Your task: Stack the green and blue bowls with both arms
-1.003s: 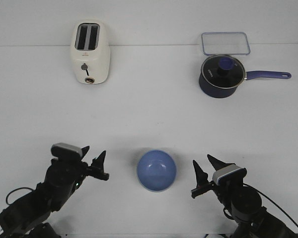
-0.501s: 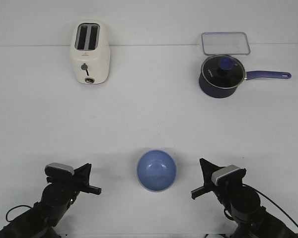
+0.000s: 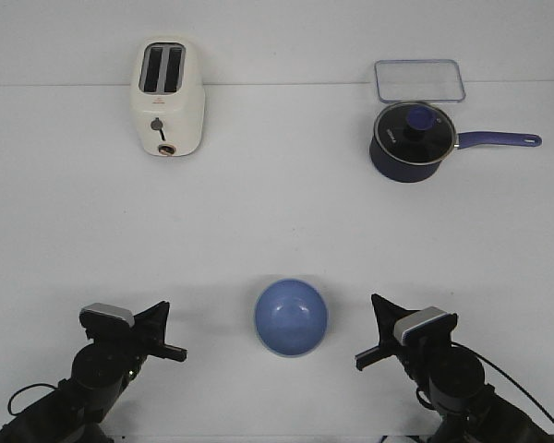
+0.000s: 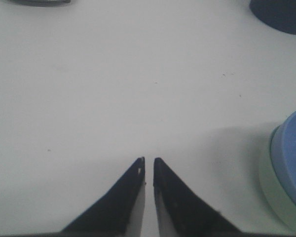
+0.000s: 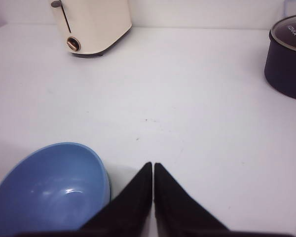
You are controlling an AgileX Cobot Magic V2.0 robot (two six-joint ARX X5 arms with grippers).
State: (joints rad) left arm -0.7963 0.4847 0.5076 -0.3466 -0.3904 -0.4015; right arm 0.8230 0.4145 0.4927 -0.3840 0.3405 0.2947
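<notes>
Green bowl (image 4: 274, 197) mostly hidden under blue bowl (image 4: 292, 158), cut off by frame edge.

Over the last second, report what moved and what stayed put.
The left gripper drew back toward the robot's base and closed its fingers. The right gripper closed too, barely shifting. Neither holds anything. The blue bowl, nested in the green bowl, the toaster and the saucepan stayed put.

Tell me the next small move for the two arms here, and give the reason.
Probably none beyond pulling both arms a little further clear. The blue bowl already sits nested in the green bowl, whose pale rim shows beneath it in the left wrist view. The left gripper and right gripper are shut, empty, and apart from the stack on either side, so the stacking looks done.
</notes>
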